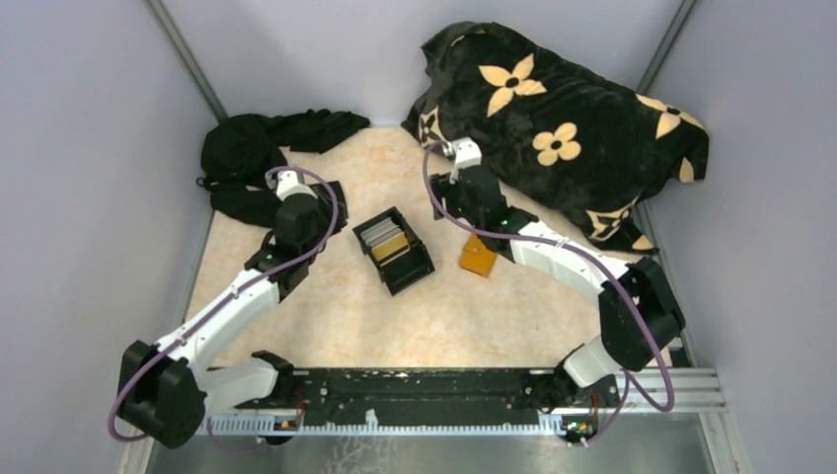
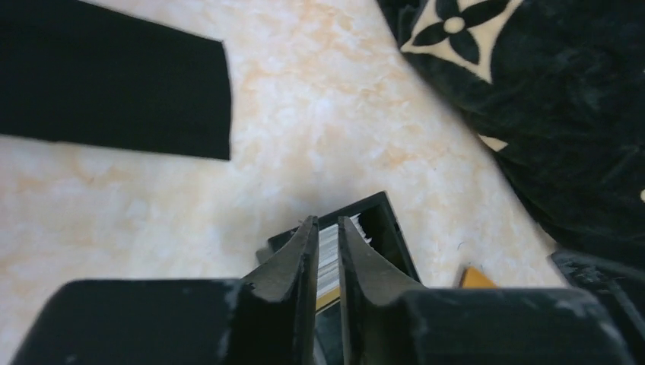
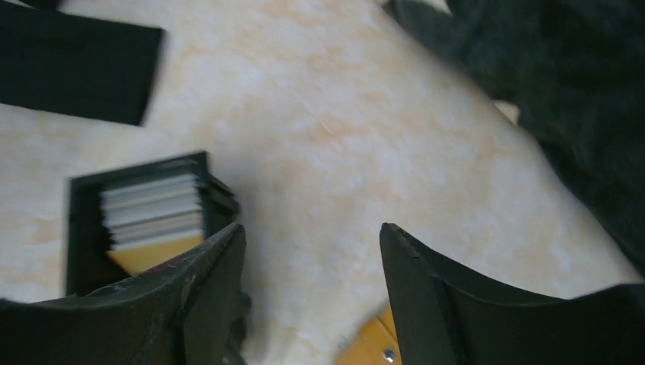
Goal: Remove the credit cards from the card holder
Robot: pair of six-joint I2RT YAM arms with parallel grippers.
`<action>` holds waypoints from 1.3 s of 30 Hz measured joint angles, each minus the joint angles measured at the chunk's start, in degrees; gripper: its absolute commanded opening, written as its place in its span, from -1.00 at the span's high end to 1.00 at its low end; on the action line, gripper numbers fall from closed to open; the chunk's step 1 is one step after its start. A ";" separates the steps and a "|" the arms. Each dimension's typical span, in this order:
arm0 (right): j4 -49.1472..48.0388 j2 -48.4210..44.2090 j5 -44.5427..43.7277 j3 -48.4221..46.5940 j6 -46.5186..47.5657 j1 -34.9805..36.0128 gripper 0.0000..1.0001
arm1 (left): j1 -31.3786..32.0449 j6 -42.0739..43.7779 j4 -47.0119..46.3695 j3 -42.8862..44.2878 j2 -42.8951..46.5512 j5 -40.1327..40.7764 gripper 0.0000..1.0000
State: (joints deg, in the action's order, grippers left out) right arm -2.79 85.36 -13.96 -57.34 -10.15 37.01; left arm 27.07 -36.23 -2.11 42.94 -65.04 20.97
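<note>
The orange-tan card holder [image 1: 478, 257] lies flat on the table, right of a black open-topped box [image 1: 410, 272]. Silvery grey credit cards [image 1: 378, 233] stand on edge in the box's far end, with an orange-tan piece [image 1: 391, 248] in front of them. My right gripper [image 1: 481, 222] hangs open and empty high above the table, behind and left of the holder, whose corner shows in the right wrist view [image 3: 365, 346] below the gripper [image 3: 312, 228]. My left gripper [image 1: 321, 212] is left of the box; its jaws [image 2: 328, 220] stand almost together and hold nothing, with the cards [image 2: 328, 247] seen behind the slit.
A black cloth [image 1: 247, 158] lies at the far left behind the left arm. A black blanket with tan flowers [image 1: 563, 128] fills the far right corner, close behind the right arm. Grey walls close in the table on three sides.
</note>
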 measured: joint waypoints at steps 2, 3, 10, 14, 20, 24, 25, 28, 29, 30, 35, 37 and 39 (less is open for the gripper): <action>0.31 0.11 3.19 -3.63 1.36 1.14 -0.14 | -0.66 -2.62 0.09 -2.29 2.51 0.24 1.00; 0.31 0.39 5.03 -5.29 1.88 1.86 -0.11 | -0.85 -3.78 0.55 -3.13 3.45 0.57 1.00; 1.88 9.94 11.41 -12.85 3.50 5.03 0.74 | -0.83 -7.91 3.98 -3.41 1.55 1.44 0.87; 3.80 16.76 13.27 -14.49 3.45 5.46 0.56 | -0.83 -8.26 4.09 -3.85 0.46 1.36 -0.44; 6.88 20.20 14.69 -15.19 3.02 5.51 0.34 | -0.83 -9.16 3.56 -5.07 -0.83 1.03 -0.81; 6.99 20.28 15.47 -17.16 2.93 5.66 0.34 | -0.83 -9.20 3.08 -5.90 -2.82 0.96 -0.80; 6.93 20.31 15.61 -17.73 2.93 5.68 0.35 | -0.83 -9.20 3.04 -5.95 -3.37 0.90 -0.80; 6.75 20.48 15.76 -18.45 2.91 5.81 0.37 | -0.83 -9.25 2.93 -5.95 -5.16 0.46 -0.80; 6.67 20.65 15.74 -18.51 2.93 5.84 0.37 | -0.83 -9.22 2.86 -5.95 -5.49 0.33 -0.80; 6.62 21.03 15.74 -18.56 2.93 5.90 0.37 | -0.83 -9.22 2.56 -5.95 -5.92 0.04 -0.80; 7.13 23.10 15.54 -18.56 2.91 5.97 0.37 | -0.83 -9.14 0.94 -5.75 -8.48 -0.24 -0.80; 7.32 23.43 15.45 -18.53 2.89 5.97 0.37 | -0.87 -9.01 0.70 -5.07 -10.05 -0.31 -0.80; 7.32 23.45 15.32 -18.53 2.89 5.97 0.37 | -1.09 -8.92 0.46 -3.89 -11.82 -0.85 -0.80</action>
State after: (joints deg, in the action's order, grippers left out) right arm 4.54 108.81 1.37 -75.88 -7.27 42.98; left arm 25.98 -45.15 -1.65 39.05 -76.86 20.12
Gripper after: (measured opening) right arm 0.315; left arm 0.903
